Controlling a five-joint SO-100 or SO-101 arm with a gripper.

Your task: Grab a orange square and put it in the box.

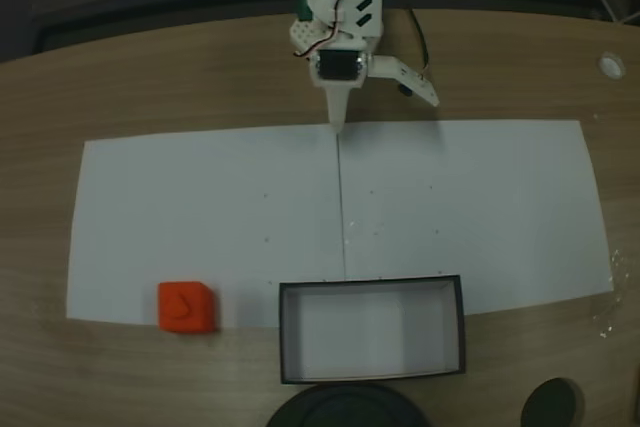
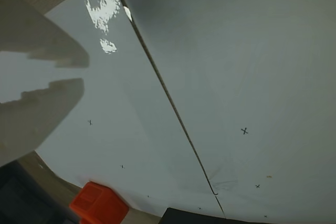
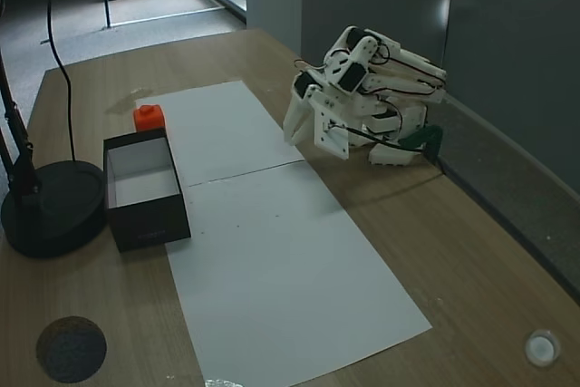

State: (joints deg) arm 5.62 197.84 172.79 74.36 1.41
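While the arm point(image 3: 362, 97) sits folded at the table's far edge, white paper point(image 1: 450, 207) covers the wood, likely as a plain backdrop. At the paper's near edge sits the box point(image 1: 285, 342), empty. Just beside it, apart, rests the orange square point(image 1: 187, 307), untouched; no readable writing. The gripper point(image 2: 73, 72) grasps nothing, jaws slightly parted.

Orange square point(image 1: 187, 307); black-walled, white-floored box point(image 1: 372, 289).

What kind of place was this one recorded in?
Probably an office or lab: a curved wooden table beside grey partition panels, white paper sheets taped down as a workspace, and a round black stand base.
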